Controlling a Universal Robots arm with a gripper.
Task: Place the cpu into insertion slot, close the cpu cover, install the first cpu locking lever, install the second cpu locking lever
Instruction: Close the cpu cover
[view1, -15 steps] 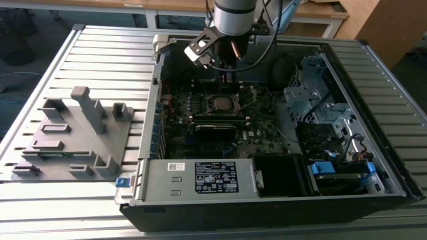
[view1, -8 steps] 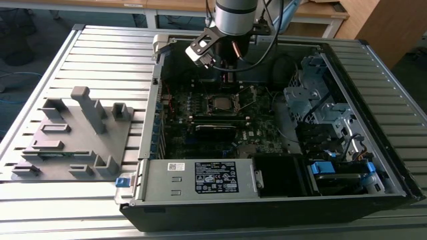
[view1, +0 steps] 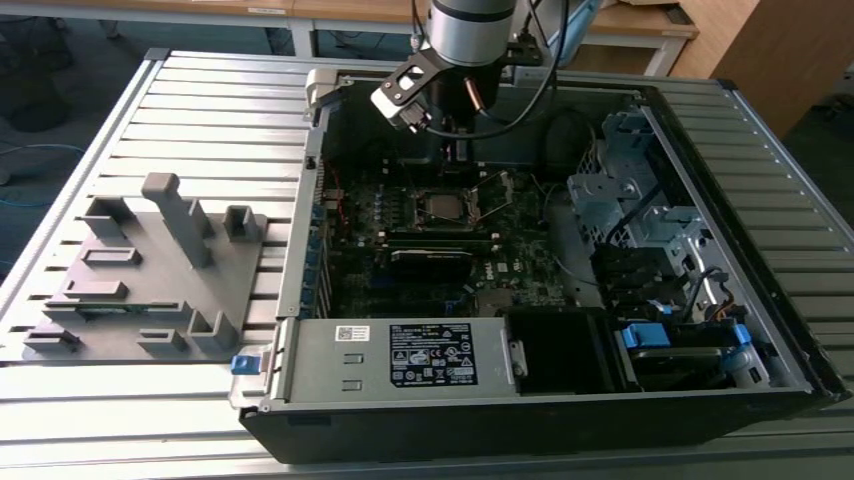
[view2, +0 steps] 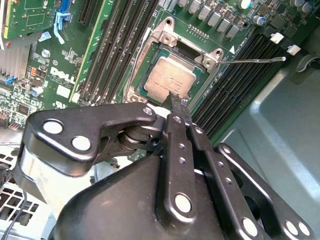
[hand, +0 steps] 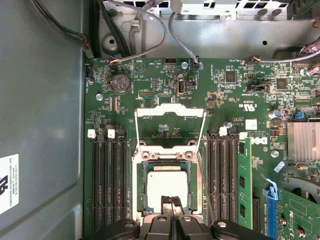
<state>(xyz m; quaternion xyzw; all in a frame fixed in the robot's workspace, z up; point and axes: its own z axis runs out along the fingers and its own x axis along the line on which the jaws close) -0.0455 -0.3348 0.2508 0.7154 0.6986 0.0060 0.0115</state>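
The cpu (hand: 167, 187) lies flat in the insertion slot (hand: 141, 200), its grey top showing inside the silvery rim. Just beyond it the cpu cover (hand: 170, 113) stands raised off the slot, so you can see the motherboard (hand: 150, 80) through its window. One thin locking lever (view2: 255, 61) sticks out sideways, unlatched. The claw (hand: 171, 204) hangs over the chip's near edge, tips pinched together on nothing. To my eye placing is done and the cover step is in hand. That calls for catching the raised frame and swinging it down without nudging the chip.
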